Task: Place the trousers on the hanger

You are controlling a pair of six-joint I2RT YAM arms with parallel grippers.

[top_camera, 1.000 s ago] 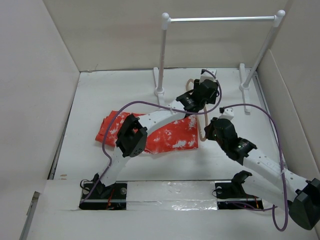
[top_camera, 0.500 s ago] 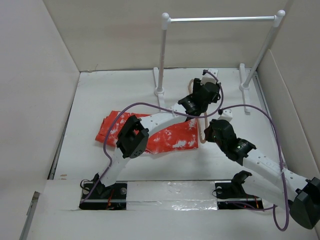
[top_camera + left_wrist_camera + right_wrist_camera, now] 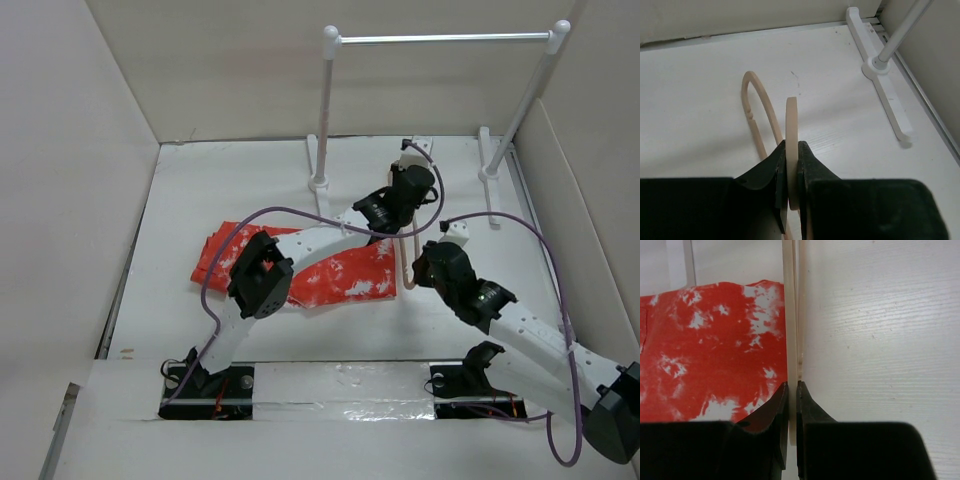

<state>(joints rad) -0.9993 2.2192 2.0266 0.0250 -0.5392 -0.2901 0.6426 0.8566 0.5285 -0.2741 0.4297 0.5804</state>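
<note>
The orange-red trousers (image 3: 345, 275) with white splotches lie flat at mid-table, partly under my left arm; the right wrist view shows them (image 3: 715, 340) left of the jaws. The thin beige hanger (image 3: 404, 270) stands on edge just right of the trousers. My left gripper (image 3: 405, 212) is shut on the hanger's upper part (image 3: 791, 120), with the rounded end (image 3: 754, 105) beside it. My right gripper (image 3: 420, 262) is closed around the hanger's straight bar (image 3: 791, 315) at the trousers' right edge.
A white tube rack with a metal crossbar (image 3: 440, 39) stands at the back; its left post (image 3: 322, 110) and right foot (image 3: 885, 95) are near the grippers. White walls close in the table on the left, back and right.
My left gripper has gone from open to shut on the hanger, rising slightly. The right gripper has stayed on the hanger bar, moving a little.
</note>
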